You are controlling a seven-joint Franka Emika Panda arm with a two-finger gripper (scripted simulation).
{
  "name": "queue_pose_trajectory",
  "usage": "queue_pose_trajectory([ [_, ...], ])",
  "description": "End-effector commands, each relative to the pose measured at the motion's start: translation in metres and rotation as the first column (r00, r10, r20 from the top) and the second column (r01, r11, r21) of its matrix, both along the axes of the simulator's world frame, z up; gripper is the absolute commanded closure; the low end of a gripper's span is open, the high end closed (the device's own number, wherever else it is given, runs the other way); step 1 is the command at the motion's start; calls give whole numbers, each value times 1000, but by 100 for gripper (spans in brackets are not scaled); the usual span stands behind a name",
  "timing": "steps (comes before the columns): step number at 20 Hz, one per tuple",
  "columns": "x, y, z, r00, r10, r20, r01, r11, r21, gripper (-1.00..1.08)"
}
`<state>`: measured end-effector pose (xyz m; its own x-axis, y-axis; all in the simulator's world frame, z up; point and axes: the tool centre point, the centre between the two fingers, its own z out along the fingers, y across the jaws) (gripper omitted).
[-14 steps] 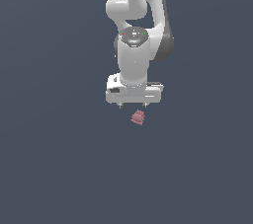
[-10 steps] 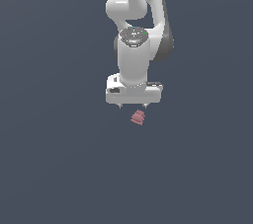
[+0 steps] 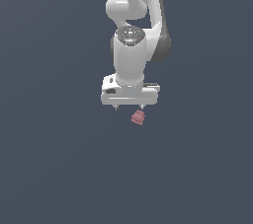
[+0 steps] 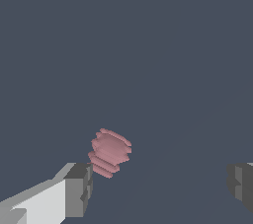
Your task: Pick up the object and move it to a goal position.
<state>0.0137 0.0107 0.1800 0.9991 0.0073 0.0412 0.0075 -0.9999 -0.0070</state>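
The object (image 3: pixel 138 117) is a tiny dusty-pink ridged lump on the dark grey floor. In the exterior view it lies just below the white gripper (image 3: pixel 129 107), a little toward the exterior view's right, under one fingertip. In the wrist view the object (image 4: pixel 109 152) lies just past one grey fingertip (image 4: pixel 79 188), partly inside the wide gap; the other fingertip (image 4: pixel 241 184) is far across. The gripper (image 4: pixel 160 186) is open and holds nothing.
The white arm (image 3: pixel 138 25) stands upright above the gripper. A plain dark grey surface (image 3: pixel 59 159) spreads all around, with no other objects in view.
The gripper has shifted very slightly; the object has not moved. The jaws stay open.
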Motion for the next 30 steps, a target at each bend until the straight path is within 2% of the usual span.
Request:
queue_pose_trajectory([
  [1,0,1,-1,1000,-3,-1,3,1000,0,-92],
  [8,-4,8,-12,998,-56,-6,56,998,3,-92],
  [15,-12,21,-33,986,-163,-17,163,987,5,-92],
  [23,-28,39,-64,945,-325,-32,325,946,1,-92],
  [30,-37,48,-82,910,-414,-39,414,910,-4,-92],
])
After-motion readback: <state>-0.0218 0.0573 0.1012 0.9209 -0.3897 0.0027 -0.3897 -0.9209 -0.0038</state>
